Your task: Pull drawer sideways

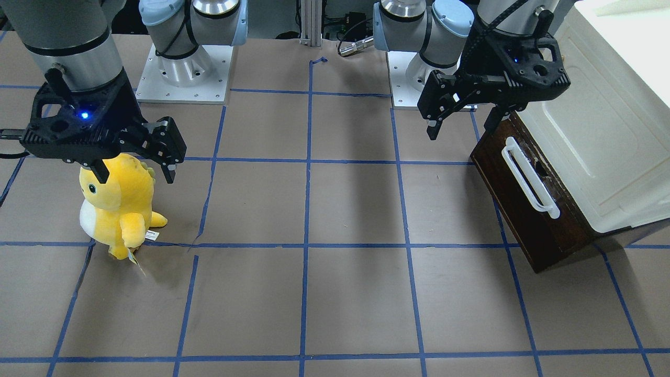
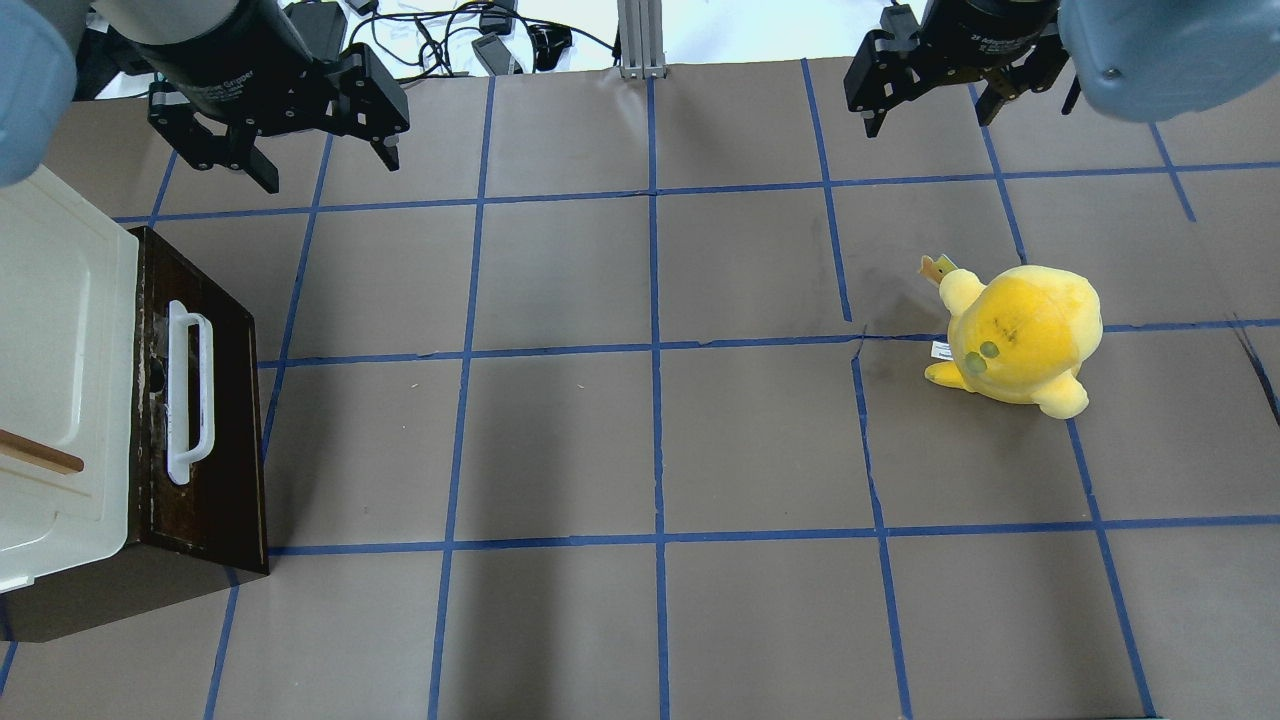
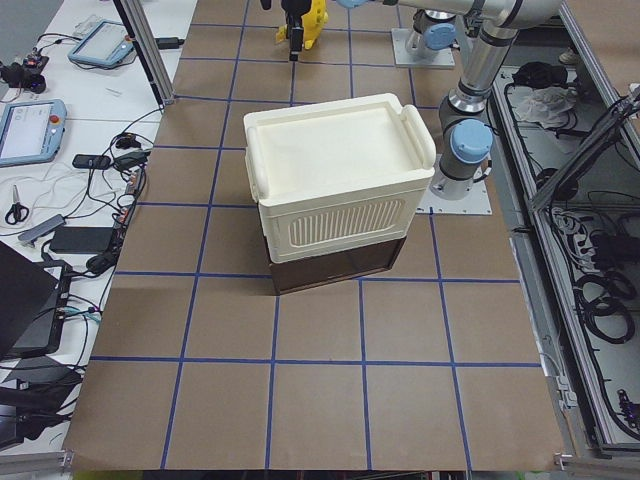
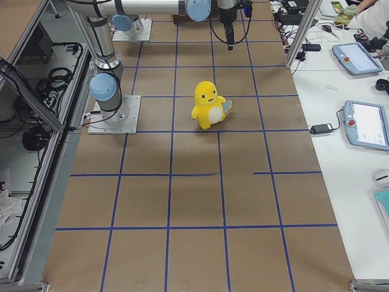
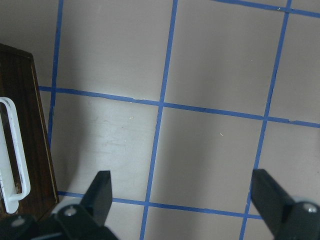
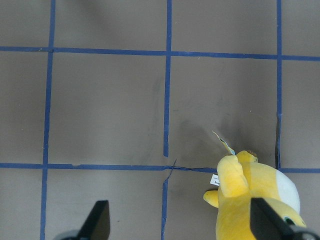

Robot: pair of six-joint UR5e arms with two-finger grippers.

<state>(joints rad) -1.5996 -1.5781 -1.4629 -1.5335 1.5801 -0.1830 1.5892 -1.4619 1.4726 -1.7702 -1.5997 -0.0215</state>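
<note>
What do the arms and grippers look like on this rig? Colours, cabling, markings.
The left arm and right arm are silver-grey tubes with pale blue joint caps. The left gripper and right gripper are matt black, two-fingered, each mount showing a lit blue LED. A black cable runs down the left wrist. White lettering marks the left gripper's collar.

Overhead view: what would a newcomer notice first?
The bright yellow plush toy standing alone at the view's right stands out most. At the left edge sits the dark drawer with its white handle, under a cream cabinet. The left gripper and right gripper hang open at the far edge.
</note>
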